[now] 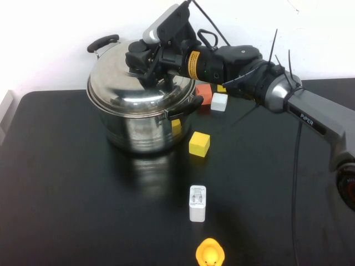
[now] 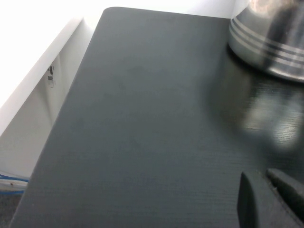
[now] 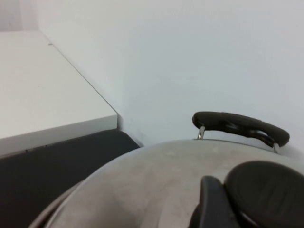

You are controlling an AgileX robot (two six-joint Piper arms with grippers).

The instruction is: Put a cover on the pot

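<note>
The steel pot stands at the back left of the black table, with its domed lid sitting on its rim. My right gripper reaches over the lid and is shut on the lid's black knob. One finger presses against the knob in the right wrist view, where a black pot handle shows beyond the lid. My left gripper is out of the high view. It hangs over the table to the left of the pot, fingers together and empty.
A yellow block, a white block and an orange block lie to the right of the pot. A white charger and a yellow duck lie near the front edge. The table's left edge borders a white tabletop.
</note>
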